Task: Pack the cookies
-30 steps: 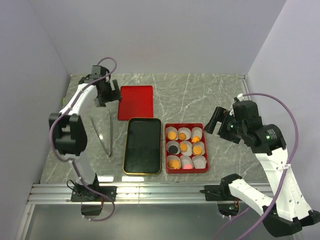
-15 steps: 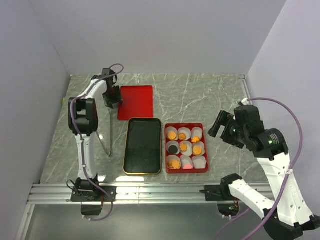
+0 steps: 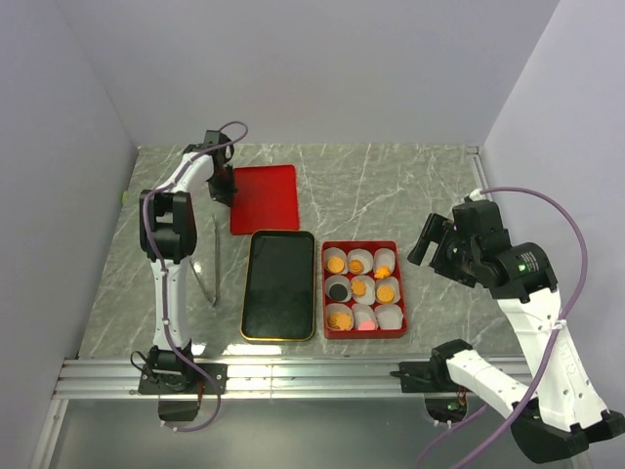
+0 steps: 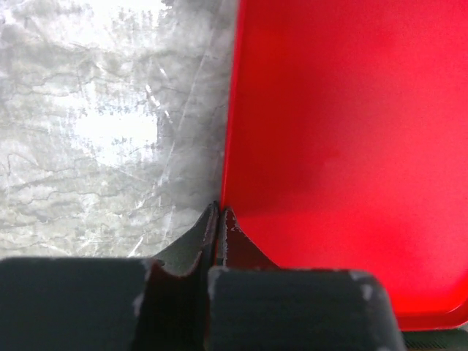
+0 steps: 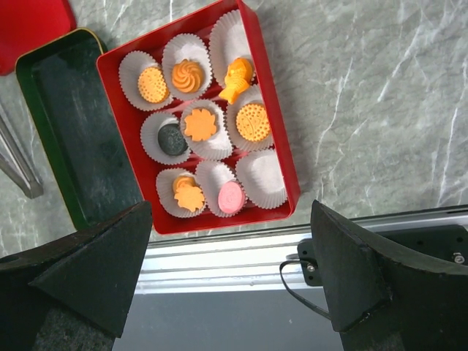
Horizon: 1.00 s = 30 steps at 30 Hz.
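The cookies (image 5: 199, 123) sit in white cups (image 5: 263, 175) inside the red box (image 5: 281, 139), close to the near edge of the worktop (image 3: 391, 186), right of centre. They are mostly orange, with one black and one pink, and one cup at the box's near right corner looks empty.

The right gripper (image 5: 230, 212) hangs to the right of the box with its jaws spread wide and nothing between them. Over towards the far left corner, the left gripper (image 4: 219, 210) has its fingers drawn tight together right at the left edge of the red lid (image 4: 329, 146). Whether the rim is actually caught between them, the wrist view doesn't settle.

A dark tray (image 3: 279, 284) lies just left of the box, and tongs (image 3: 200, 264) rest nearer the left edge, untouched.

These biscuits look light, dry and brittle, so a hard squeeze would likely crack or crumble them. I'd take one across its width with a gentle pinch. The cups look thin and soft and would probably fold if grabbed. Since nearly every cup is filled, the better handle for the lot is probably the box itself, which looks stiff enough to be held by a wall.

The lid looks thin, rigid and smooth. It could be slippery, so its raised rim is the place to grip.
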Available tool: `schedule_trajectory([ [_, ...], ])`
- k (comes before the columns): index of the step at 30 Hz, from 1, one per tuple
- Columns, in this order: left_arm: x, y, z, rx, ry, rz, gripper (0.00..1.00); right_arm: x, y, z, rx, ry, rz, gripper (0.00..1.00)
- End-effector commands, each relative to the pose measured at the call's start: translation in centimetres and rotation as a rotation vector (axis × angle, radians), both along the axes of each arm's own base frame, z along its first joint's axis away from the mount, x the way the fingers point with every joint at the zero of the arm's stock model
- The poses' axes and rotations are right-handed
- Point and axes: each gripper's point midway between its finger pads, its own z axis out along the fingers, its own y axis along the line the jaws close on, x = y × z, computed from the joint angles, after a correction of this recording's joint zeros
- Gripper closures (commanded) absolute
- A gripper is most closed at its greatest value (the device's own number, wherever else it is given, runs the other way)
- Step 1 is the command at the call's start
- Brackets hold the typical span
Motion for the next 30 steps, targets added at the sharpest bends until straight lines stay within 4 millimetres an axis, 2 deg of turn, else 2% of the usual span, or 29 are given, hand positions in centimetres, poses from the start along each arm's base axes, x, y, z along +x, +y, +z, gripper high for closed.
schedule_trajectory([
  [1, -0.5, -0.3, -1.2, -0.001, 0.024, -0.023, 1.0, 0.9, -0.6, 1.8, -0.021, -0.057, -0.018, 0.05],
  [4, 0.0, 0.0, -0.3, -0.005, 0.011, -0.018, 1.0, 1.2, -0.5, 2.1, -0.019, -0.062, -0.015, 0.05],
  [7, 1.6, 0.8, 2.5, -0.057, -0.06, 0.031, 1.0, 1.5, -0.1, 2.5, -0.006, -0.068, 0.003, 0.05],
  [8, 2.1, 1.7, 4.1, -0.087, -0.093, 0.054, 1.0, 1.7, 0.1, 2.6, -0.001, -0.067, 0.008, 0.05],
  [10, 2.8, 1.3, 6.4, -0.191, -0.144, 0.055, 1.0, 2.2, 0.6, 3.3, 0.012, -0.076, 0.025, 0.05],
  [11, 3.6, 2.1, 8.8, -0.228, -0.21, 0.065, 1.0, 2.5, 0.8, 3.7, 0.018, -0.082, 0.032, 0.05],
  [12, 3.7, 1.7, 10.0, -0.273, -0.237, 0.053, 1.0, 2.8, 1.0, 3.8, 0.021, -0.078, 0.039, 0.05],
  [13, 3.7, 0.5, 11.6, -0.352, -0.265, 0.023, 1.0, 3.2, 1.5, 4.9, 0.041, -0.103, 0.056, 0.05],
  [14, 3.8, 0.1, 13.9, -0.39, -0.33, -0.003, 1.0, 3.5, 1.7, 5.5, 0.05, -0.112, 0.063, 0.05],
  [15, 3.7, -0.6, 15.0, -0.422, -0.354, -0.023, 1.0, 4.2, 2.1, 5.6, 0.054, -0.101, 0.071, 0.05],
  [16, 3.4, -1.5, 16.3, -0.476, -0.375, -0.059, 1.0, 4.7, 2.5, 7.4, 0.075, -0.141, 0.077, 0.05],
  [18, 2.9, -2.2, 19.0, -0.516, -0.433, -0.076, 1.0, 5.8, 3.9, 8.3, 0.121, -0.127, 0.117, 0.05],
  [19, 2.5, -2.7, 20.0, -0.542, -0.45, -0.09, 1.0, 6.2, 4.5, 10.3, 0.153, -0.169, 0.135, 0.05],
  [21, 1.7, -3.0, 22.5, -0.541, -0.51, -0.108, 1.0, 7.0, 6.4, 11.2, 0.221, -0.147, 0.196, 0.05],
  [22, 1.3, -3.1, 23.2, -0.526, -0.523, -0.123, 1.0, 7.2, 7.2, 12.7, 0.257, -0.177, 0.222, 0.06],
  [23, 0.9, -3.2, 24.7, -0.51, -0.548, -0.134, 1.0, 7.1, 8.2, 13.4, 0.304, -0.171, 0.263, 0.06],
  [25, 0.0, -3.7, 25.7, -0.492, -0.56, -0.161, 1.0, 7.8, 9.7, 14.3, 0.374, -0.162, 0.298, 0.06],
  [26, -0.7, -3.6, 27.3, -0.482, -0.591, -0.174, 1.0, 7.9, 10.3, 14.6, 0.404, -0.156, 0.316, 0.07],
  [27, -1.2, -3.8, 27.8, -0.485, -0.599, -0.188, 1.0, 8.1, 11.5, 15.1, 0.463, -0.142, 0.356, 0.07],
  [28, -2.2, -5.4, 28.4, -0.498, -0.593, -0.239, 1.0, 8.4, 11.9, 15.3, 0.484, -0.137, 0.367, 0.07],
  [30, -3.9, -6.5, 29.9, -0.514, -0.61, -0.285, 1.0, 8.9, 12.9, 15.7, 0.536, -0.12, 0.401, 0.08],
])
